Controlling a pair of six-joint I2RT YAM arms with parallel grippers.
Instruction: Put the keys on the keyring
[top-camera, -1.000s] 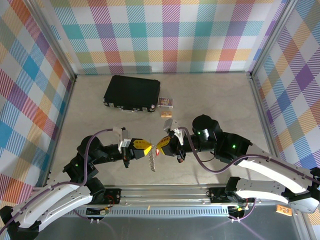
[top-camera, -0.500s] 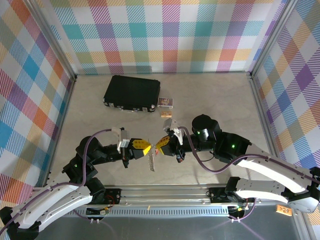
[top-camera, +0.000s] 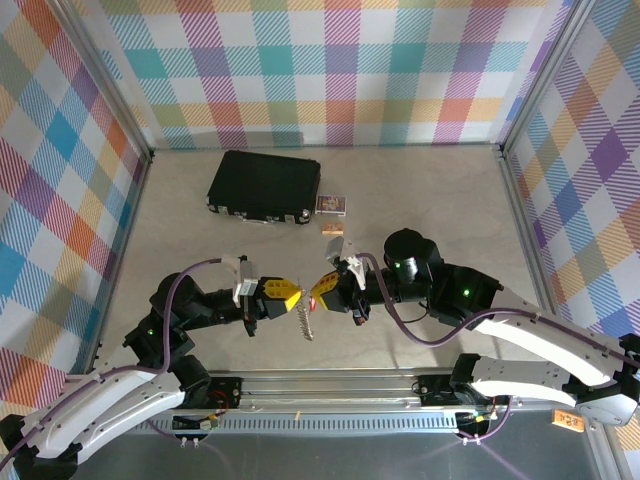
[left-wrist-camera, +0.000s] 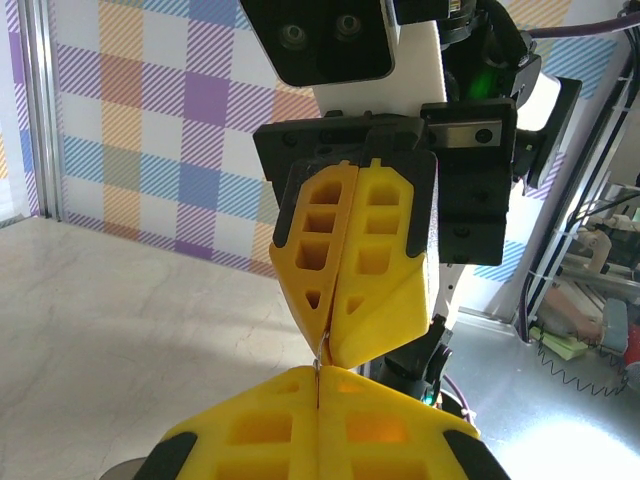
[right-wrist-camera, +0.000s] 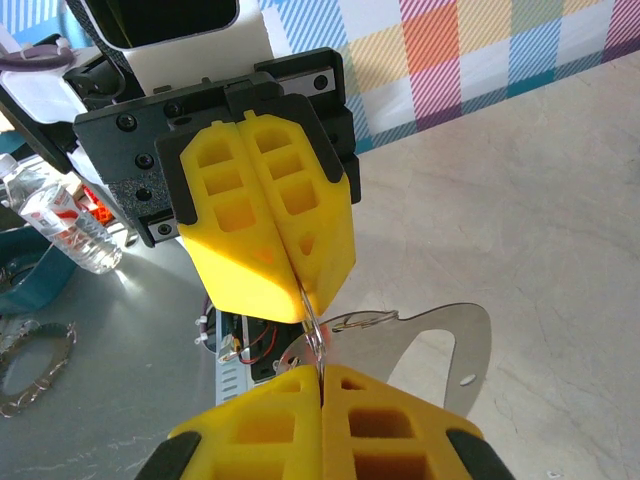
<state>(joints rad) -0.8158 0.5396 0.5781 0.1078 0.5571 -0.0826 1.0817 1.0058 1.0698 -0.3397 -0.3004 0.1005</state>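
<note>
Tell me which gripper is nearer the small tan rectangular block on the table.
Right. The right gripper sits just in front of the small tan rectangular block; the left gripper lies in front and further left.

Our left arm (top-camera: 110, 400) and right arm (top-camera: 530, 345) wear white shells over black joints, a few of them lit by a small green lamp (top-camera: 466, 293). A purple cable (top-camera: 195, 272) loops along each arm. Our left hand (top-camera: 292, 297) and right hand (top-camera: 319, 293) carry chunky yellow fingers (right-wrist-camera: 255, 225) with square hollows. The fingers sit in black screwed mounts under white housings.
</note>
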